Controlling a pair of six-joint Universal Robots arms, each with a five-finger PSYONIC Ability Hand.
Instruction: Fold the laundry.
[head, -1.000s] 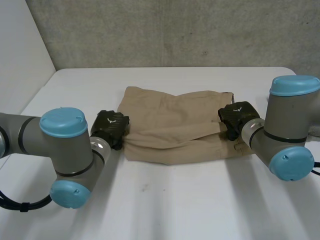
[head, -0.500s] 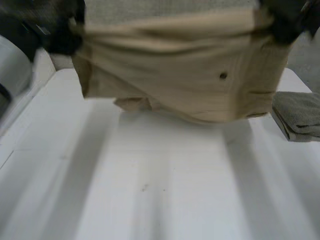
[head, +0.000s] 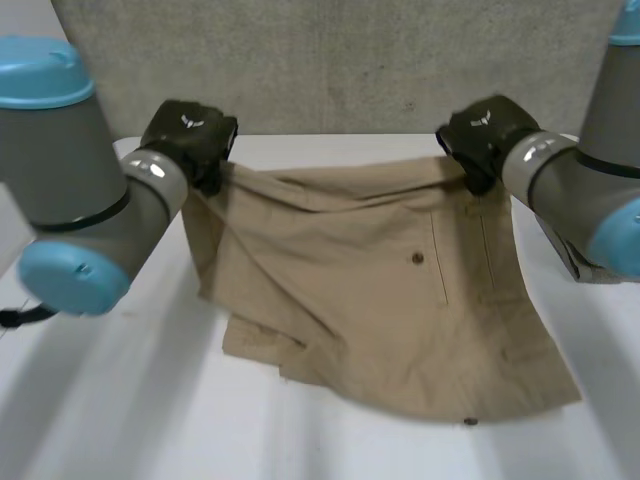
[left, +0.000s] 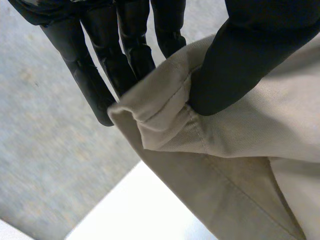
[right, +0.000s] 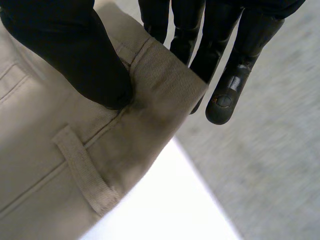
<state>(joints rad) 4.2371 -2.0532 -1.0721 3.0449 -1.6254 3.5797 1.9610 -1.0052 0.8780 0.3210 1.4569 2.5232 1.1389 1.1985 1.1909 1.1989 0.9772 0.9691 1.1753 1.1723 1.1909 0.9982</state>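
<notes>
Tan shorts (head: 380, 290) hang by a leg hem and their waistband's end above the white table (head: 120, 420), the lower part draped down onto it. My left hand (head: 190, 135) pinches the corner of a leg hem; its wrist view shows the thumb (left: 240, 65) pressing the tan hem (left: 165, 107) against the fingers (left: 95, 75). My right hand (head: 480, 135) pinches the right corner, where the thumb (right: 80, 55) clamps the waistband (right: 160, 80) near a belt loop (right: 85, 172) against the fingers (right: 230, 55). Both hands are raised near the table's far edge.
A folded grey-green cloth (head: 585, 265) lies at the table's right edge, partly behind my right arm (head: 590, 180). A grey wall (head: 340, 60) stands behind the table.
Both hands, still holding the shorts, came down from the high lift of half a second ago. The shorts, which lay folded a second ago, are now spread out and hanging.
</notes>
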